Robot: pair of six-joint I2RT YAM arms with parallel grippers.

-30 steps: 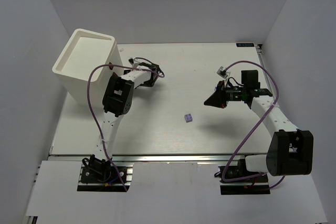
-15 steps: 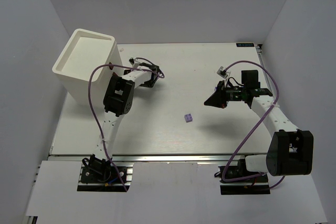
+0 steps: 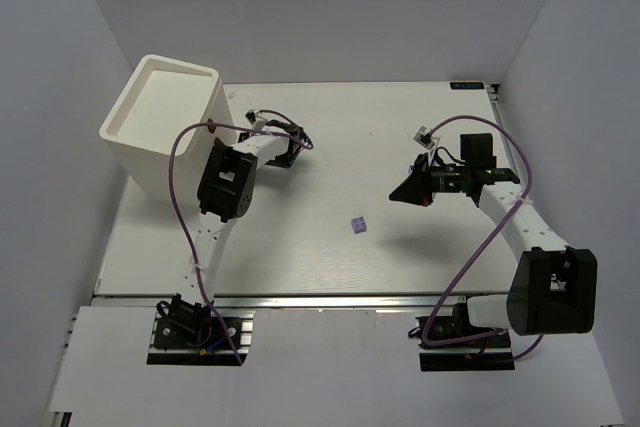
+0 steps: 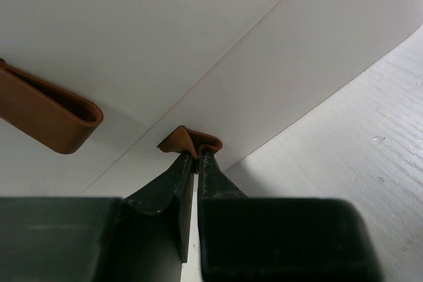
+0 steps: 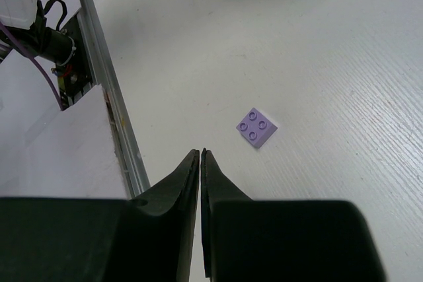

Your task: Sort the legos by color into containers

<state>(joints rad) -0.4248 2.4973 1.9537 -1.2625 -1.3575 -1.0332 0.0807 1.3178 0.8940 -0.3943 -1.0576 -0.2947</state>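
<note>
**A:** Where is the lavender brick (image 3: 358, 225) lying right now?

**B:** It is lying studs up on the bare table (image 3: 330, 117), about the middle and well apart from the cream box (image 3: 150, 152) at the far left. What looks like another lego, a small blue one, is partly showing behind the right gripper.

**A:** And what are the grippers doing?

**B:** The left gripper (image 4: 197, 156) is pinching the brown knob (image 4: 192, 138) of what looks like the lower drawer (image 4: 317, 51), its fingers narrow around the fold. The right gripper (image 5: 200, 153) is hovering to the right of the brick and a little farther back, its fingers pressed almost together and holding nothing.

**A:** So which step is in hand?

**B:** I am guessing the drawer is being worked by its knob. The fronts are looking flush, and I cannot tell whether it is opening or closing. The pull should be running straight out along the drawer's travel, low and slow, so the tall box is not sliding or tipping. The knob is small, so the pinch could be slipping off.

**A:** And for the brick?

**B:** The right fingers are needing to spread before coming down. They should then be closing on two flat sides, since the brick is sitting turned in the wrist view.

**A:** Is anything standing in the way?

**B:** The left arm (image 3: 225, 182) and its purple cable (image 3: 171, 172) are lying between the brick and the box. An upper knob (image 4: 49, 113) is jutting out beside the held one. The rail (image 5: 99, 64) is running along the near edge, away from the brick.
</note>
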